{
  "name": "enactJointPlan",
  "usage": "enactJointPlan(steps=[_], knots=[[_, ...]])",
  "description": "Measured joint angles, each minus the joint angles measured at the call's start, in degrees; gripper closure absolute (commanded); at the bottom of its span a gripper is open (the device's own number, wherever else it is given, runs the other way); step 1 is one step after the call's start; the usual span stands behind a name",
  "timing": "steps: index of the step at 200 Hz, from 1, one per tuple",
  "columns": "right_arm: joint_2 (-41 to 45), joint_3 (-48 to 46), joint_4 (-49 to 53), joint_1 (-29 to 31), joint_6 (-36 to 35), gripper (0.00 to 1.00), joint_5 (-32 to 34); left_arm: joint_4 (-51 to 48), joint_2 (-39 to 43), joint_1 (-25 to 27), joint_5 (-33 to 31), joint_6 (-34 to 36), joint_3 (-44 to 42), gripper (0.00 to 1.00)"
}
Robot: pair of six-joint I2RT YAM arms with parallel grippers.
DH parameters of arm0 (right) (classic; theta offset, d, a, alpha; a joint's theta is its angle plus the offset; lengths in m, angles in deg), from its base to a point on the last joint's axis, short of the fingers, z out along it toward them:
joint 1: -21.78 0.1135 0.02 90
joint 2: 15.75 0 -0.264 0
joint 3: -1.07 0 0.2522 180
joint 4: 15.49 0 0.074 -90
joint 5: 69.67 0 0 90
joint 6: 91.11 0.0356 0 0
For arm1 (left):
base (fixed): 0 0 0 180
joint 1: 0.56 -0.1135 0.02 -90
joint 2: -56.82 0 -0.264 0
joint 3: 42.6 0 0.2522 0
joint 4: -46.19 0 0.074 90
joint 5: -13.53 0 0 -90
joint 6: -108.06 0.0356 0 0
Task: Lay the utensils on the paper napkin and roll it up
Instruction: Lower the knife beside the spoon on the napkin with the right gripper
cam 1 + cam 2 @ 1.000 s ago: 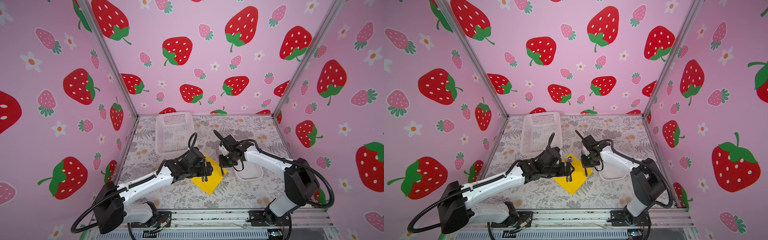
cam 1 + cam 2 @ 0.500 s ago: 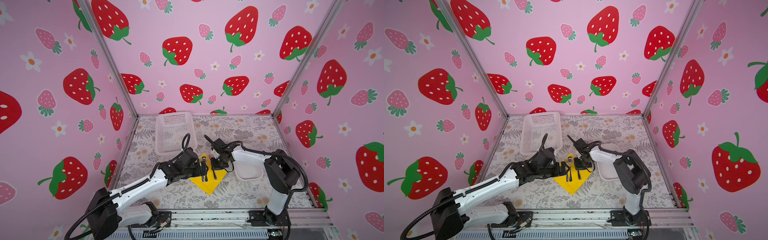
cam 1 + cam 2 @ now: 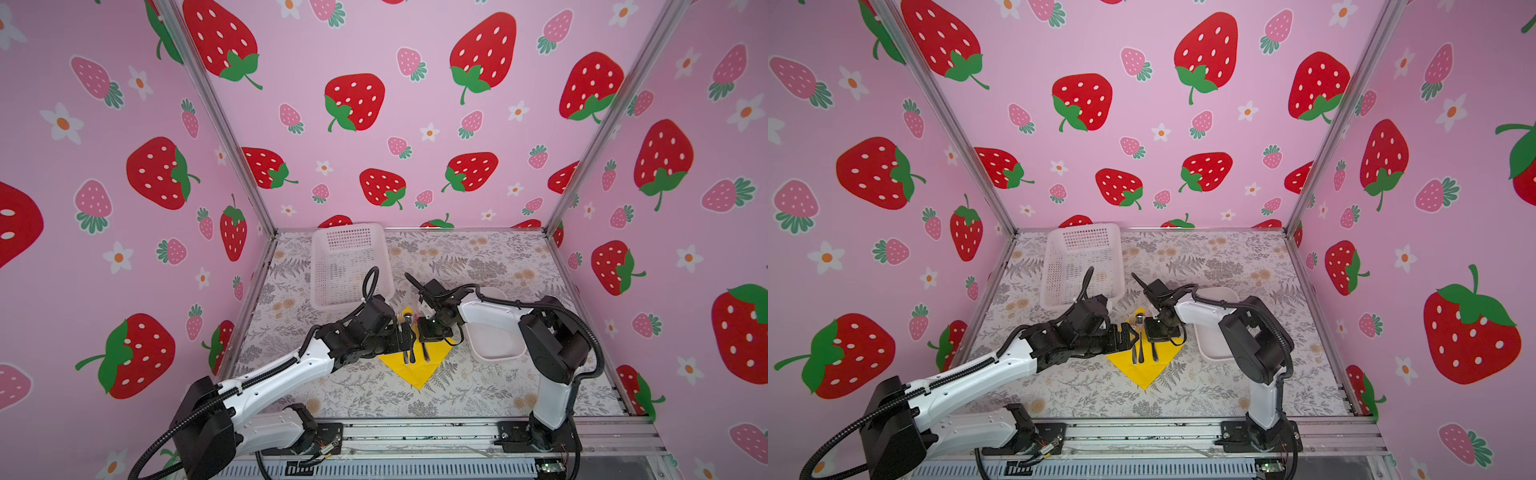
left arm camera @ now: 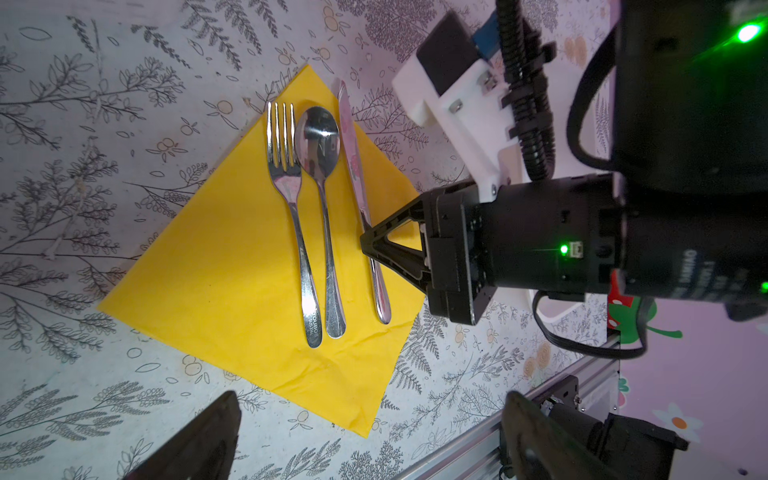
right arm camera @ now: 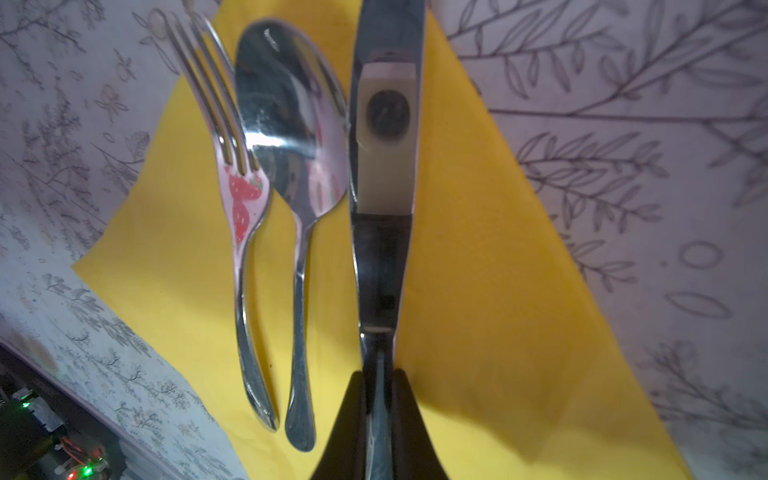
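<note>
The right gripper (image 5: 379,374) is clamped on the handle of the knife (image 5: 384,166). In the right wrist view the jaws pinch the handle from both sides. A second ago this gripper stood off the napkin's 3 o'clock corner, close to the tray (image 3: 494,349). It has since swung toward 9 o'clock and come down, so the knife is now low over the paper napkin (image 4: 232,266). It lies there or hovers just above; the views do not settle whether it touches.

At the knife's 9 o'clock, seen in a top view, the spoon (image 4: 320,141) and then the fork (image 4: 286,166) already lie flat on the yellow sheet. They are parallel to the knife, with their handles toward the robot. The knife's tip overhangs the napkin's far edge onto the patterned cloth.

Further toward 9 o'clock, the left gripper (image 3: 405,332) hangs beside the fork with its jaws spread wide and nothing between them, as it did a second ago. The basket (image 3: 345,232) sits at 11 o'clock from the napkin, well apart and apparently emptied.

By this reading the third and last utensil is arriving, so the placing half of the task is nearly done. What remains is to let the knife go, draw the right arm clear, and begin rolling. The overhanging tip may need nudging in first.
</note>
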Motion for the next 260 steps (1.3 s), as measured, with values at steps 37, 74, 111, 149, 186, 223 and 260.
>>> enactJointPlan(steps=[37,74,111,149,186,223,260], knots=[[-0.20,0.00,-0.22,0.00,0.50,0.83,-0.24,-0.04,-0.02,-0.04,0.00,0.00,-0.11,0.01],[-0.20,-0.02,-0.74,0.00,0.76,0.82,-0.79,0.02,0.00,-0.11,0.04,-0.02,-0.22,0.01],[-0.20,-0.17,-1.68,0.00,0.96,0.82,-1.27,0.04,0.09,-0.11,0.39,-0.39,-0.61,0.01],[-0.20,-0.31,-1.88,0.00,0.98,0.83,-1.53,0.04,0.17,-0.15,0.39,-0.61,-0.63,0.01],[-0.20,-0.46,-1.88,0.00,1.84,0.83,-1.60,0.04,0.17,-0.15,0.39,-0.85,-0.63,0.01],[-0.20,-0.68,-2.03,0.00,2.29,0.82,-1.90,0.04,0.17,-0.15,0.44,-1.01,-0.63,0.01],[-0.17,-1.03,-2.73,0.00,2.47,0.82,-2.75,0.04,0.17,-0.15,0.57,-1.01,-0.63,0.01]])
